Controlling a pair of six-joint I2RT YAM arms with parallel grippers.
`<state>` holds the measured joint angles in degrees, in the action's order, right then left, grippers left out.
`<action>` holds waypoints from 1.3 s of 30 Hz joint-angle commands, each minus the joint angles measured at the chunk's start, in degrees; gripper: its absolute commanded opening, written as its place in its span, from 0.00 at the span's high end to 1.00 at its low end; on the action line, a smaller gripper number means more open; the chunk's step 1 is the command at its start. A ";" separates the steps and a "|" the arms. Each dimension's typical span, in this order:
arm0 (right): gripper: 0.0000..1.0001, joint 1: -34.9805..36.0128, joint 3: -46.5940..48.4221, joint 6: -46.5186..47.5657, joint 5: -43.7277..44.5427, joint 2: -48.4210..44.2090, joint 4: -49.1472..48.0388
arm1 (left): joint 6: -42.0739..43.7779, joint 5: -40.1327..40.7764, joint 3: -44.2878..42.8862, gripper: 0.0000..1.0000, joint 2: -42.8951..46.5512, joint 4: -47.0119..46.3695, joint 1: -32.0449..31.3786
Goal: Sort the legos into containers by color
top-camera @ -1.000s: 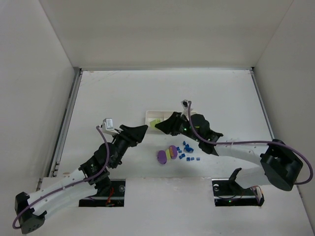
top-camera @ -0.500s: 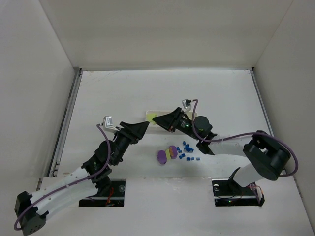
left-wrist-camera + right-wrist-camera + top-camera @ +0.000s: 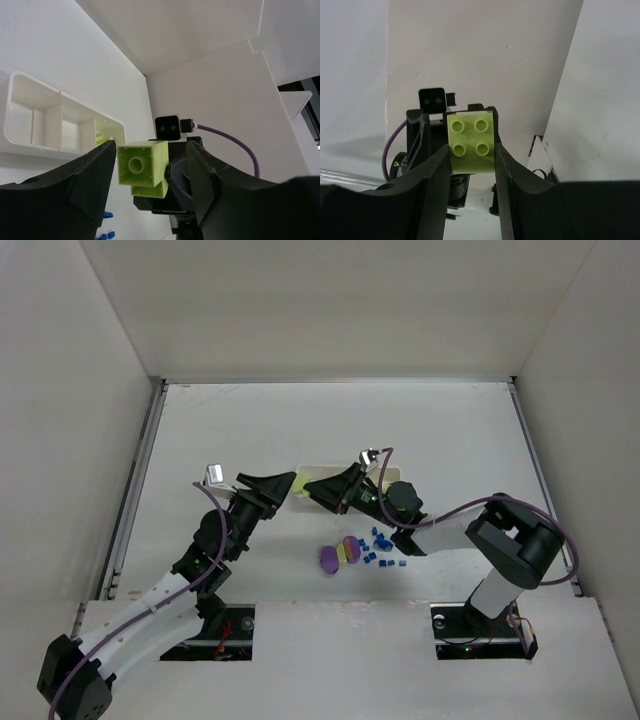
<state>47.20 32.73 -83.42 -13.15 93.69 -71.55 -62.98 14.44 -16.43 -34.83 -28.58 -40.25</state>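
Yellow-green block (image 3: pixel 471 135) sits clenched in your right gripper (image 3: pixel 470 150), which has swung left above the white tray (image 3: pixel 30 147) until it faces your left gripper (image 3: pixel 151 152), jaws spread wide and empty. That likely puts it away from the compartment already holding green pieces (image 3: pixel 102 139); don't release there.

left arm (image 3: pixel 160 592) and right arm (image 3: pixel 450 533) stretch in from the bottom corners, elbows bent, tips nearly touching at frame centre. right claw (image 3: pixel 310 489) clamped on a yellow-green block (image 3: pixel 470 141). left claw (image 3: pixel 291 481) spread wider than the block, straddling it, one finger touching.
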 commanded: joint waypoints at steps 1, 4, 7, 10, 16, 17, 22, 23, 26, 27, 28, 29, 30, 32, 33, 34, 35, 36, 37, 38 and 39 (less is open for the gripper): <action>0.73 1.01 0.93 -1.92 -0.83 1.32 -12.03 | -2.50 -4.50 -0.10 0.46 -1.46 -7.10 1.71; 0.73 1.27 1.20 -2.54 -0.91 2.02 -13.52 | -3.11 -5.21 0.16 0.48 -2.35 -7.28 2.41; 0.72 1.18 1.02 -2.63 -0.74 2.20 -13.88 | -3.20 -5.21 0.78 0.53 -2.26 -7.28 2.59; 0.72 1.09 0.93 -2.71 -0.65 2.29 -14.23 | -3.20 -5.47 0.96 0.53 -2.17 -6.76 2.42; 0.72 1.09 1.81 -3.68 -0.92 2.55 -15.90 | -3.55 -5.82 2.27 0.47 -2.00 -6.14 2.85; 0.72 1.09 1.81 -3.68 -0.92 2.55 -15.82 | -3.55 -5.82 2.36 0.46 -1.91 -5.96 3.03; 0.72 0.04 0.23 -2.72 -0.65 1.67 -15.20 | -2.76 -5.82 2.10 0.44 -0.42 -3.07 3.82; 0.72 -0.13 -0.03 -2.72 -0.65 1.58 -15.29 | -2.76 -5.82 2.10 0.44 -0.15 -2.54 3.99; 0.72 -0.22 0.05 -2.63 -0.74 1.58 -15.20 | -2.76 -6.00 2.19 0.44 0.20 -2.01 4.17; 0.72 -0.14 0.49 -2.63 -0.91 1.84 -15.20 | -2.85 -6.52 2.19 0.44 -0.06 -2.44 4.00; 0.72 -0.05 0.93 -2.63 -0.92 2.11 -15.20 | -2.94 -7.05 1.93 0.44 -0.50 -2.53 3.82; 0.72 -0.05 1.28 -2.63 -0.92 2.29 -15.20 | -2.94 -7.49 1.49 0.45 -1.11 -2.19 3.73; 0.72 -0.05 1.80 -2.63 -0.92 2.55 -15.20 | -2.94 -7.84 1.05 0.46 -1.90 -1.92 3.65; 0.72 -0.05 2.34 -2.63 -1.18 2.81 -15.20 | -3.29 -8.28 0.87 0.47 -2.87 -1.83 3.56; 0.72 -0.05 2.51 -2.63 -1.18 2.81 -15.20 | -3.46 -8.28 0.87 0.47 -3.22 -1.83 3.56; 0.72 -0.05 2.60 -2.63 -1.18 2.81 -15.29 | -3.64 -8.28 0.87 0.48 -3.40 -1.83 3.56; 0.72 -0.05 2.69 -2.63 -1.18 2.81 -15.29 | -3.90 -8.28 1.04 0.48 -3.58 -2.09 3.56; 0.72 -0.05 2.69 -2.63 -1.18 2.81 -15.29 | -4.08 -8.28 1.04 0.49 -3.58 -2.18 3.64; 0.72 -0.05 2.69 -2.54 -1.18 2.81 -15.29 | -4.25 -8.28 1.04 0.51 -3.58 -2.36 3.73; 0.72 -0.05 2.69 -2.54 -1.18 2.81 -15.29 | -4.34 -8.28 1.13 0.52 -3.58 -2.45 3.82; 0.72 -0.05 2.60 -2.54 -1.18 2.99 -15.37 | -4.43 -8.28 1.13 0.54 -3.41 -2.53 3.91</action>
<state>47.27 33.30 -86.32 -13.80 96.42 -72.40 -66.54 7.18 -14.48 -38.50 -29.36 -36.62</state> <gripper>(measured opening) 0.424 0.468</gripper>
